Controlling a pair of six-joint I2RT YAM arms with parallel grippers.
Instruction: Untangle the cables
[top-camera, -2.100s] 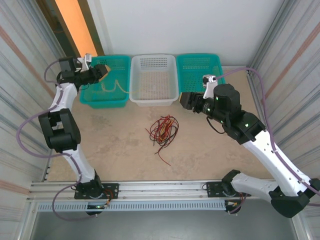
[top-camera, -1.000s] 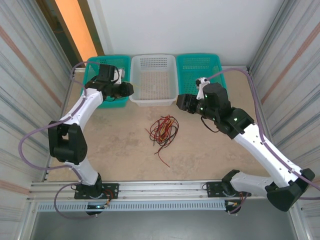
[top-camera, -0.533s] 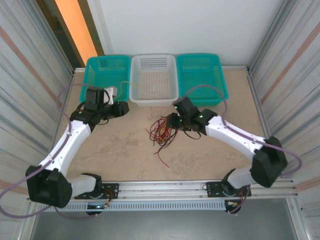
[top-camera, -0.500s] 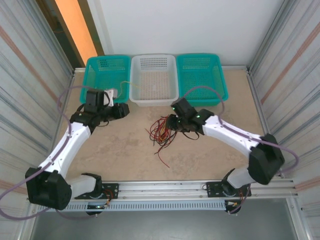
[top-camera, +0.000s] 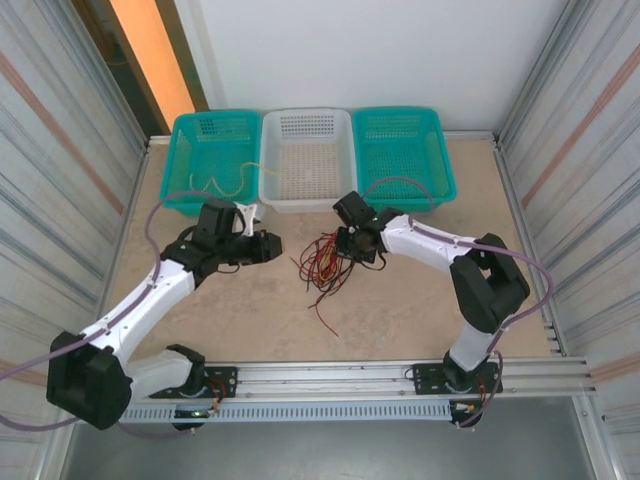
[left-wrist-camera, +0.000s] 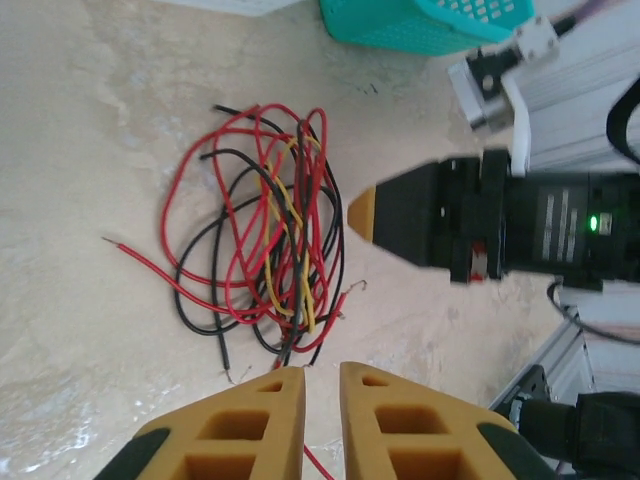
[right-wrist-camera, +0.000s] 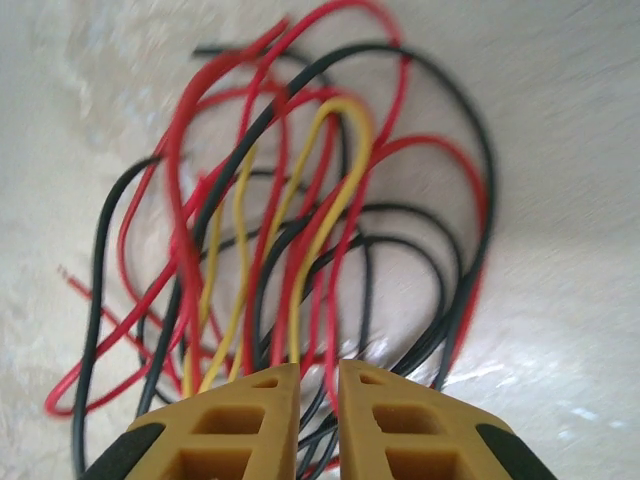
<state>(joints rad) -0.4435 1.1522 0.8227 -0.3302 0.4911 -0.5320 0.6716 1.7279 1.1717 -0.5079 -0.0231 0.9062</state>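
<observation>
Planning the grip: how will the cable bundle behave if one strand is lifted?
The cables are probably floppy: they lie in loose loops flat on the table. Lifting one strand likely drags others, since red, black and yellow strands cross repeatedly. Being thin, they look light.

Both arms, left (top-camera: 150, 300) and right (top-camera: 425, 238): white links, chunky black joints, purple-grey cables (top-camera: 400, 183) looping off, tan fingers (left-wrist-camera: 240, 415), little green light (left-wrist-camera: 593, 222) glowing.
</observation>
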